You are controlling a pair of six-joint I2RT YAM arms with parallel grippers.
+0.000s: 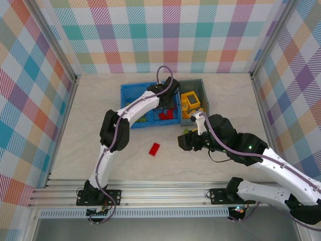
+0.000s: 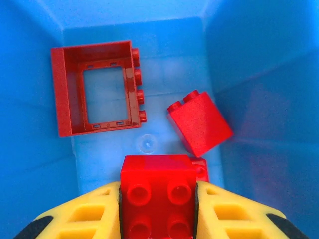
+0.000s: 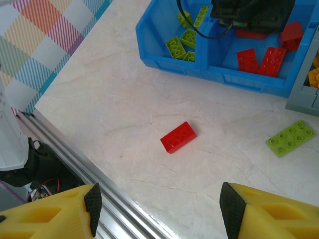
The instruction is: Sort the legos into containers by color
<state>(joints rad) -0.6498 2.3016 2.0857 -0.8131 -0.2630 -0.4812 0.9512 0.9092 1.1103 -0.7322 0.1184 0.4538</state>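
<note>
My left gripper [image 2: 157,209] hangs low inside the right compartment of the blue bin [image 1: 131,90], shut on a red four-stud brick [image 2: 157,191]. Below it on the bin floor lie a red hollow frame [image 2: 65,94] and a tilted red brick [image 2: 202,124]. My right gripper [image 3: 159,214] stands open above the table with nothing between its fingers. A loose red brick [image 3: 178,137] lies on the table ahead of it, and a green flat plate [image 3: 291,138] lies to the right, near the grey bin [image 1: 203,88]. Yellow pieces [image 1: 190,103] sit in the grey bin.
Green bricks [image 3: 182,40] lie in the blue bin's left compartment and several red ones [image 3: 259,59] in its right one. A metal rail [image 3: 99,174] runs along the table's near edge. The plaid walls close in the sides and the back.
</note>
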